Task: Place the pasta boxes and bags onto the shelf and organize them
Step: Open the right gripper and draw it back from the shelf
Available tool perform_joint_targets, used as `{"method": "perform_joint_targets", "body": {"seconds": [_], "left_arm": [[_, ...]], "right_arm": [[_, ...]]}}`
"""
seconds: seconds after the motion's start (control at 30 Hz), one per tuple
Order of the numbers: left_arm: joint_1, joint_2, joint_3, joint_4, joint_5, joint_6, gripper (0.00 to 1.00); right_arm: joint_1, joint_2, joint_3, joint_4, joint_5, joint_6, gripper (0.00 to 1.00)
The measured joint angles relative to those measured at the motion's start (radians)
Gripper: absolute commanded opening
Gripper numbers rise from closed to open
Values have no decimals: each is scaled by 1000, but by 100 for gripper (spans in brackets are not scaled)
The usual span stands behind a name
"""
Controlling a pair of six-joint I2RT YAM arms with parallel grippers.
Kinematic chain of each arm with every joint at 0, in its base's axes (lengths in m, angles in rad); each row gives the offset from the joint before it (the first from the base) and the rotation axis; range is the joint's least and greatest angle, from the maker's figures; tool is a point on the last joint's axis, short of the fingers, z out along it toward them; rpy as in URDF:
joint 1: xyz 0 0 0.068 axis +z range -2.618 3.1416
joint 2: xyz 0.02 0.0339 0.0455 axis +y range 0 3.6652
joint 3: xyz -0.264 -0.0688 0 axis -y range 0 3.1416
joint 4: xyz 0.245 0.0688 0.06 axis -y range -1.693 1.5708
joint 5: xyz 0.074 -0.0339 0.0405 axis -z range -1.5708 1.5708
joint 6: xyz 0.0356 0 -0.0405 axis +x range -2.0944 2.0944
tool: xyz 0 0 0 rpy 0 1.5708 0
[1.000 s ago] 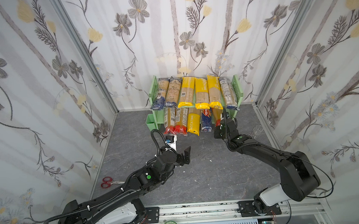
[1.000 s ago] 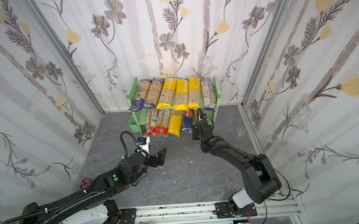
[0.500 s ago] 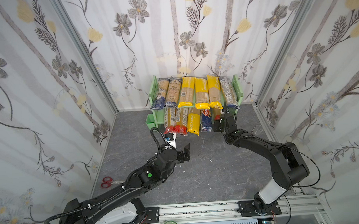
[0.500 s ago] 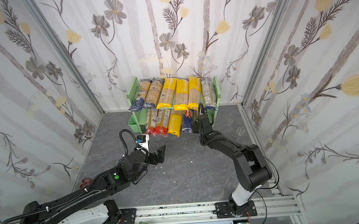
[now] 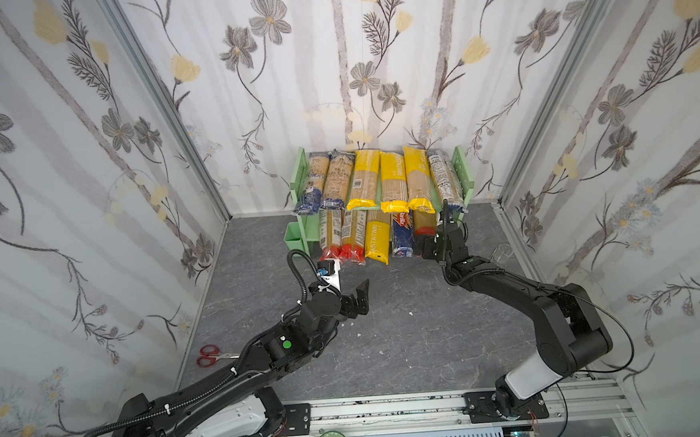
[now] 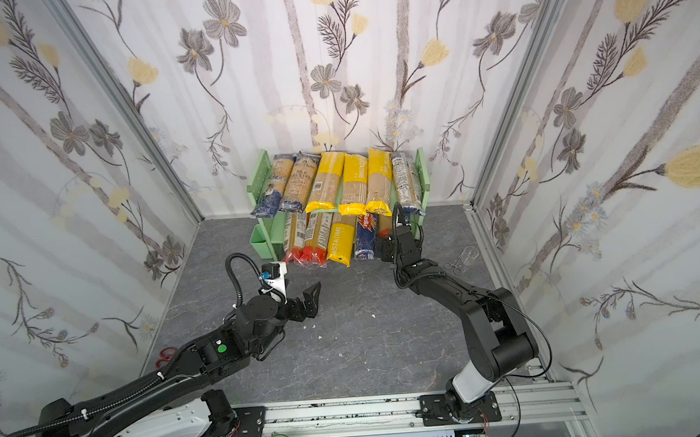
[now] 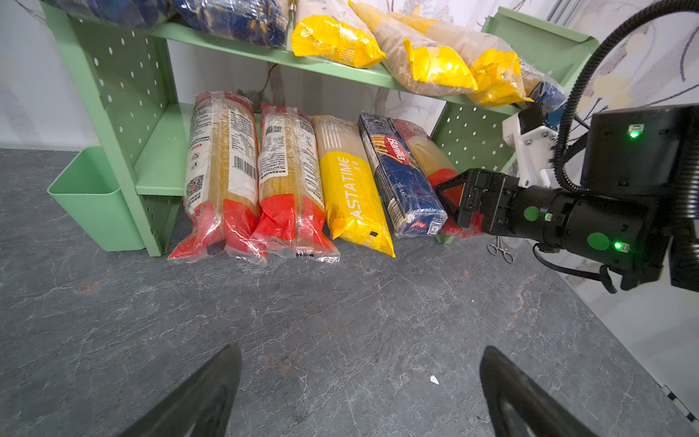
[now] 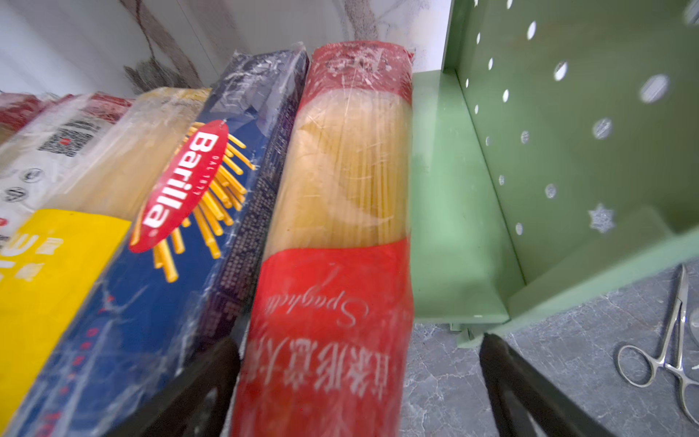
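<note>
The right hand (image 8: 359, 338) is standing released, fingers (image 8: 507, 378) straddling the red-ended spaghetti bag (image 8: 340, 170) lying at the lower tier's 3 o'clock end on the shelf (image 8: 446, 189). The left hand (image 7: 361, 347) is hovering released over the bench (image 7: 340, 302).

Whole setup sits in a little booth — walls done in pale floral wallpaper (image 5: 351, 61) with grey and yellow flowers, aluminium corner posts (image 5: 169, 114), dark grey marbled floor (image 5: 409, 328), metal rail (image 5: 393, 408) along the front — soft, even light.
</note>
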Motion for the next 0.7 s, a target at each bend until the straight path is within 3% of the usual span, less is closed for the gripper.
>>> {"method": "perform_joint_targets", "body": {"seconds": [0.23, 0.47, 0.7], "left_arm": [[0, -46, -10, 0, 8, -3, 100], [8, -65, -35, -5, 5, -3, 100], [89, -97, -93, -34, 7, -48, 100]], "right_arm": [[2, -121, -55, -34, -13, 12, 100], [25, -336, -157, -145, -31, 27, 100], [28, -548, -266, -262, -30, 26, 100]]}}
